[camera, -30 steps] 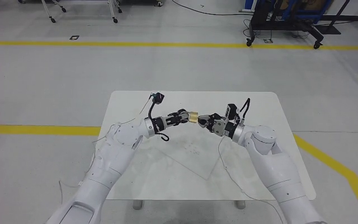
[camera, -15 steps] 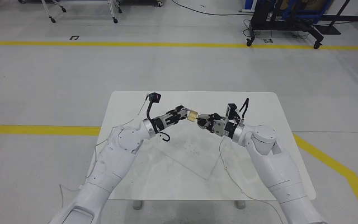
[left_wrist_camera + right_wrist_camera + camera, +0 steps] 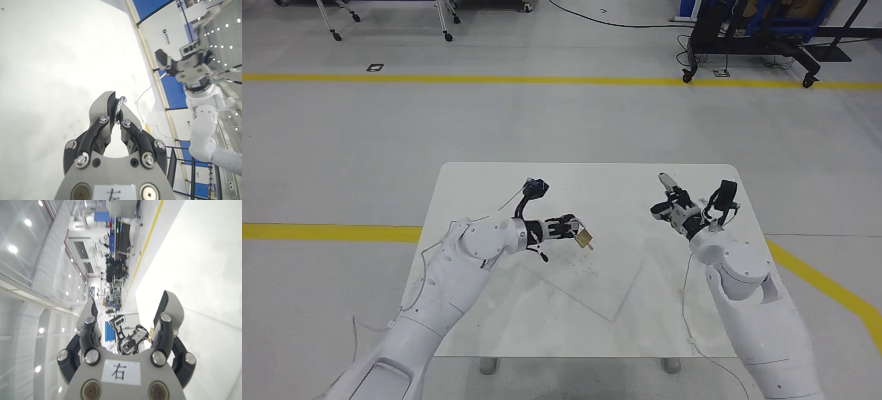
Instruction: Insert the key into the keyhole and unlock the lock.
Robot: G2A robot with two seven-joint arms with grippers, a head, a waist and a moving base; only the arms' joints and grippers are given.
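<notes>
- The lock (image 3: 584,238) is a small blocky body of brass-yellow metal with a dull shine. In the top view it sits just right of the frame's middle, at the very tip of the left gripper (image 3: 570,231) and over the central part of the table (image 3: 492,182). Whether it touches the tabletop I cannot tell.
- The left gripper is clenched and grasping the lock. In its own wrist view, two smooth grey fingers with black ribbed pads (image 3: 110,106) pinch a thin silvery metal piece (image 3: 119,105) seen edge-on, bright and speckled with glints (shackle or key, I cannot tell which). The brass body itself is hidden behind the fingers there.
- The right gripper (image 3: 129,298) is released and grasps nothing. Its two grey fingers are spread wide, and the black ribbed pad faces have nothing between them. In the top view it lies right of centre, over the table's right part and well apart from the lock.
- The table is a white, matte rectangle with rounded corners, faintly scuffed near its middle.
- A thin see-through sheet (image 3: 594,285) lies flat on the tabletop below the lock in the top view, and only its faint straight edges show.
- The floor (image 3: 362,130) around the table is smooth pale grey, crossed by yellow painted lines.
</notes>
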